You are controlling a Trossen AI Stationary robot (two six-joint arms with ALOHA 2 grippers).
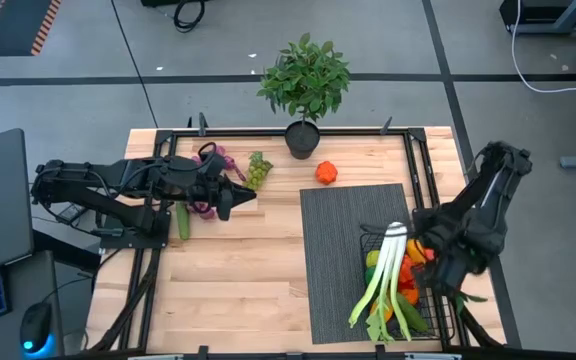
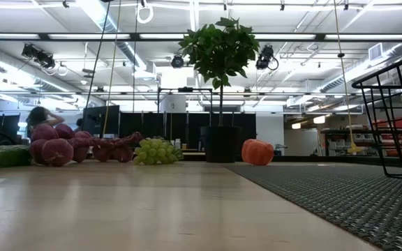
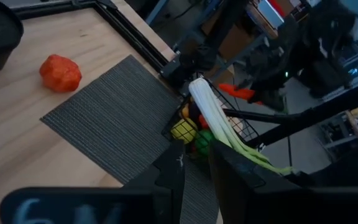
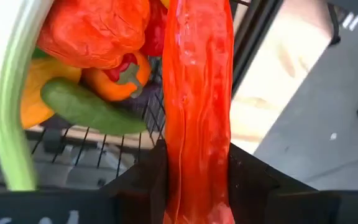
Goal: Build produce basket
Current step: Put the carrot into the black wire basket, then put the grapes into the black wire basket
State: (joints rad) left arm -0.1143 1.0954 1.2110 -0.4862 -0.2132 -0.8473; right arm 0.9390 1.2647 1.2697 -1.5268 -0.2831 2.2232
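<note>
The wooden desk [image 1: 238, 270] carries a dark grey ribbed mat [image 1: 338, 255] on its right half. At the mat's right edge, toward the front, stands the black wire basket [image 1: 373, 240], already loaded: a white-green leek [image 1: 386, 270] lies lengthways across it with its leafy end hanging over the front rim, and orange, yellow and green pieces fill the space beneath it.

A leafy plant in a black pot [image 1: 304, 135] stands at the back edge of the desk, near the middle.

The right gripper [image 4: 197, 180] hangs over the right side of the basket. Its jaws are closed narrowly on a long red chili [image 4: 197, 93], gripped near one end, and the rest of it stretches out over the basket's rim. In the right wrist view an orange pepper [image 4: 95, 28], a smaller orange one, a yellow piece and a green cucumber [image 4: 89, 109] lie in the basket just beside the chili.

The left gripper [image 1: 233, 195] sits over the back-left of the desk with its jaws nearly together and nothing between them. Purple grapes [image 1: 213, 160] and green grapes [image 1: 259, 170] lie just beside it, a second cucumber [image 1: 182, 220] is near the arm, and an orange pepper [image 1: 327, 172] rests alone just behind the mat.
</note>
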